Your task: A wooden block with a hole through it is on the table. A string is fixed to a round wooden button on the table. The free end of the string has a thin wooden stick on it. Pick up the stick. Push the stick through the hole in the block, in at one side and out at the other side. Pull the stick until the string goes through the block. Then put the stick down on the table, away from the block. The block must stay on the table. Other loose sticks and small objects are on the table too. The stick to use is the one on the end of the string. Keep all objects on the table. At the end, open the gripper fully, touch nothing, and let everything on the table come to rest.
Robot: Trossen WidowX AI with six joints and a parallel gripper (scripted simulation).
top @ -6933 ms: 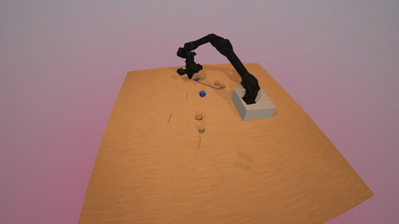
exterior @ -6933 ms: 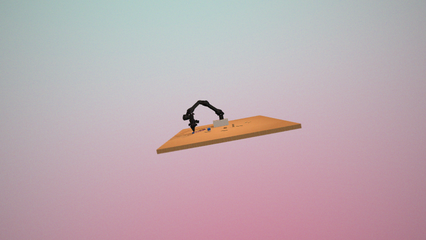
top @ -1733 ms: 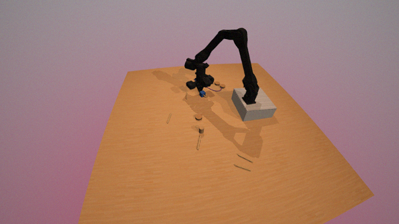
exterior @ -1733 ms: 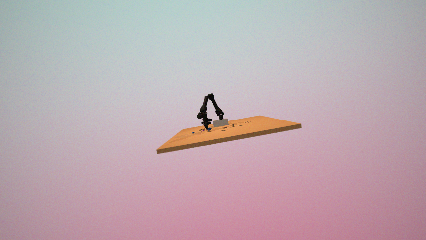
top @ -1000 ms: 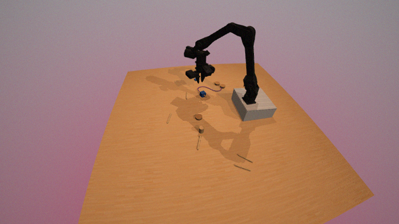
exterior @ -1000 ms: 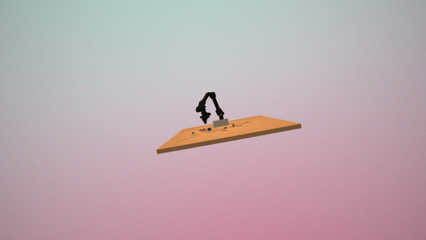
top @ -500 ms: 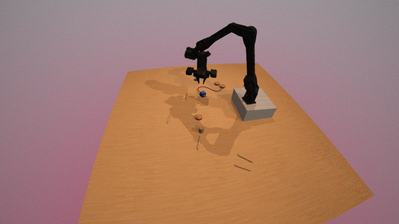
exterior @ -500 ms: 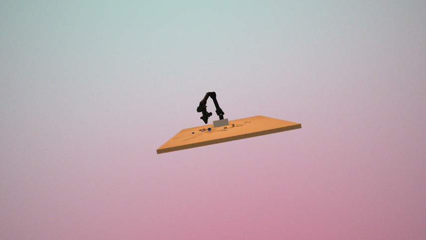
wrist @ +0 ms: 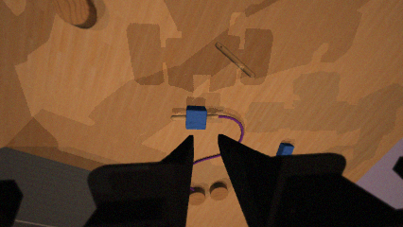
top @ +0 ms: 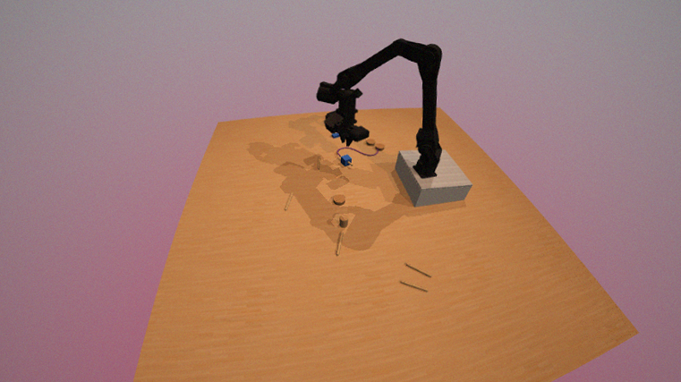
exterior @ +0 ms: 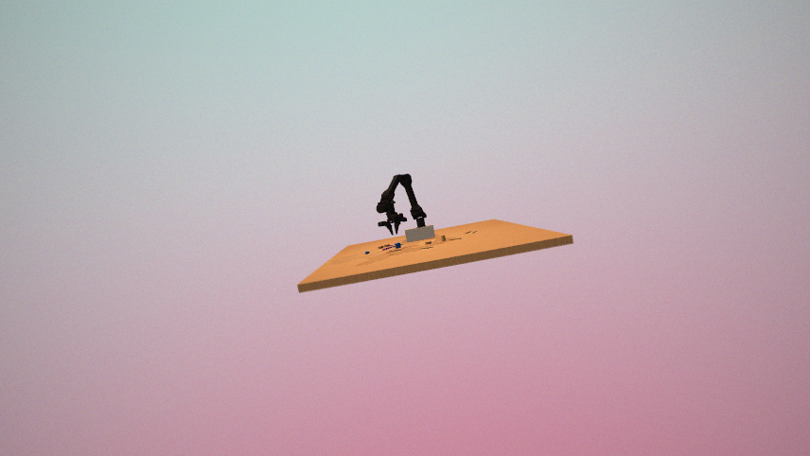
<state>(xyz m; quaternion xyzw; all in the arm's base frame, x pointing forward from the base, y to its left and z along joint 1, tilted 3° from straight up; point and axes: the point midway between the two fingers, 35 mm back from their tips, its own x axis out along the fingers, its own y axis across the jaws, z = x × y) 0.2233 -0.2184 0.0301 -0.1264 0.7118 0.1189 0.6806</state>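
Note:
The blue block (top: pixel 345 160) (exterior: pixel 397 245) (wrist: pixel 196 118) stands on the table. The wooden stick (wrist: pixel 178 116) lies through its hole, with one end out at each side. The purple string (top: pixel 358 149) (wrist: pixel 242 130) joins the stick's right end in the wrist view, outside the block, and curves back to the round button (top: pixel 379 146) (wrist: pixel 196 196). A finger hides part of the string in that view. My gripper (top: pixel 347 143) (exterior: pixel 394 233) (wrist: pixel 205 138) is partly open and empty, above the table near the block, touching nothing.
A small blue object (top: pixel 335 135) (wrist: pixel 286 149) and a second wooden disc (top: pixel 370 141) (wrist: pixel 219 189) lie near the string. A loose stick (top: pixel 318 162) (wrist: pixel 235 60) lies beyond the block. Another disc (top: pixel 339 199), a short cylinder (top: pixel 344 222) and several sticks lie farther off.

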